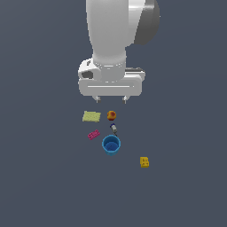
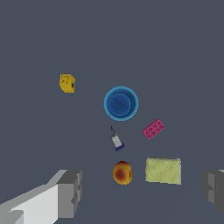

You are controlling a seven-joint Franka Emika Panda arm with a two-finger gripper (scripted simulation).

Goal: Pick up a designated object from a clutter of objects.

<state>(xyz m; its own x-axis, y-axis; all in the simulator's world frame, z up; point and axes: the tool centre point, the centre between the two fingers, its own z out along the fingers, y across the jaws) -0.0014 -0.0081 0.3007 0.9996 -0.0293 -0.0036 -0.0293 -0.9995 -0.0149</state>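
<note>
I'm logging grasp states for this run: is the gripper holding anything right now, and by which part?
Nothing is held. The gripper is open and empty above the clutter; the yellow brick lies apart, untouched.

End effector [image 1: 111, 100] aloft, fingers spread

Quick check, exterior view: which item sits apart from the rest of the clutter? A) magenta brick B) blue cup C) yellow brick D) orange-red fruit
C: the yellow brick lies alone toward the exterior view's right, while the blue cup, magenta brick and orange-red fruit cluster together.
</note>
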